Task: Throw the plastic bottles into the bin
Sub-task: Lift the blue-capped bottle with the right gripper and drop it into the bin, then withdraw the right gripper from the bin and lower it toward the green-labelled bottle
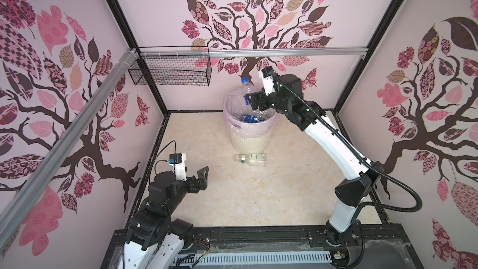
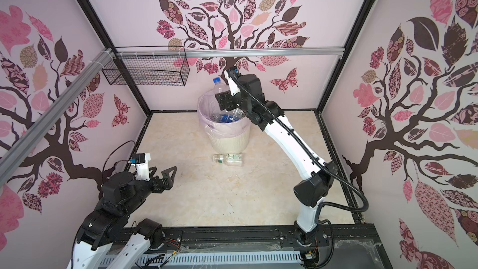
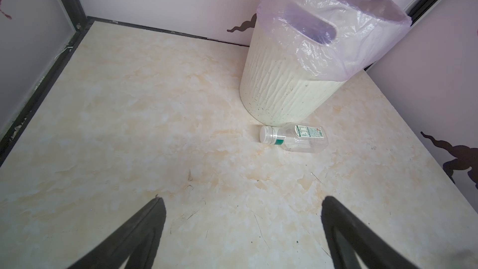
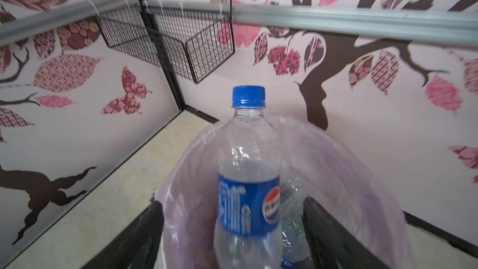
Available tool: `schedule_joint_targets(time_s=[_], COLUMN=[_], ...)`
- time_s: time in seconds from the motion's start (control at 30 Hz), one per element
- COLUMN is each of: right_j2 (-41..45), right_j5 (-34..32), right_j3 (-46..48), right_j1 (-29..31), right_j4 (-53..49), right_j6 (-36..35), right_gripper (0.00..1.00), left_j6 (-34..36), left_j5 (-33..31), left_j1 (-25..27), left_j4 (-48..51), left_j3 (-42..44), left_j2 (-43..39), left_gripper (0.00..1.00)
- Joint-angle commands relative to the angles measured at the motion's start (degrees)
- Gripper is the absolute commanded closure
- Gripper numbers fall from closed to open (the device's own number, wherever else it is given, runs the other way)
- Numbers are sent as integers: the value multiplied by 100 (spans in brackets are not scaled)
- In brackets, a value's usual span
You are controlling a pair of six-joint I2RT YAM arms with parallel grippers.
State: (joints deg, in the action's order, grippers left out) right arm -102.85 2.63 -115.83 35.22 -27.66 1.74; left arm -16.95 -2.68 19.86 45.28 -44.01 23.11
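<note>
My right gripper (image 1: 253, 101) (image 4: 232, 201) hangs over the bin (image 1: 249, 138) (image 2: 227, 143), open. A clear bottle with a blue cap and blue label (image 4: 248, 190) (image 1: 247, 89) stands upright between the jaws, blurred, with a gap on each side. Below it, several clear bottles with blue labels (image 1: 249, 118) lie inside the pink bag. Another clear bottle with a white cap (image 1: 250, 159) (image 3: 294, 138) lies on its side on the floor against the bin's front. My left gripper (image 1: 203, 175) (image 3: 243, 200) is open and empty, low at the front left, facing that bottle.
A black wire mesh basket (image 1: 170, 72) hangs from the aluminium rail (image 1: 258, 53) at the back left, above the bin's level. Patterned walls close in the floor on three sides. The marbled floor (image 1: 232, 197) lies between my two arms.
</note>
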Motion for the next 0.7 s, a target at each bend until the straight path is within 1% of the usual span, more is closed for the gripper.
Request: schedule_joint_targets(time_s=[0.0,0.07,0.17,0.4,0.57,0.67], right_j2=[796,1250,1913,3489,4320,4680], right_j5=[105,30,-33,-14,-74,23], right_j3=[496,987,1598,3422,4762,5480], right_j1=[68,62,58,55,57,56], right_j4=[-14,195,255,370,253,252], right_j6=[55,37,14,42,36,119], right_gripper=[10,9,9,8,8,10], left_j6=[-12,-1,-3,-1,-1,-2], left_j5=[99,141,177,215,215,215], left_j1=[-17,-17,-17,-17,-17,-17], left_j4=[-113,-107,-120,-124,-121,-118], left_j3=[130,121,128,121,129,127], left_j2=[-49,-13,-1,9,31,52], left_gripper=[2,2,2,2,2,2])
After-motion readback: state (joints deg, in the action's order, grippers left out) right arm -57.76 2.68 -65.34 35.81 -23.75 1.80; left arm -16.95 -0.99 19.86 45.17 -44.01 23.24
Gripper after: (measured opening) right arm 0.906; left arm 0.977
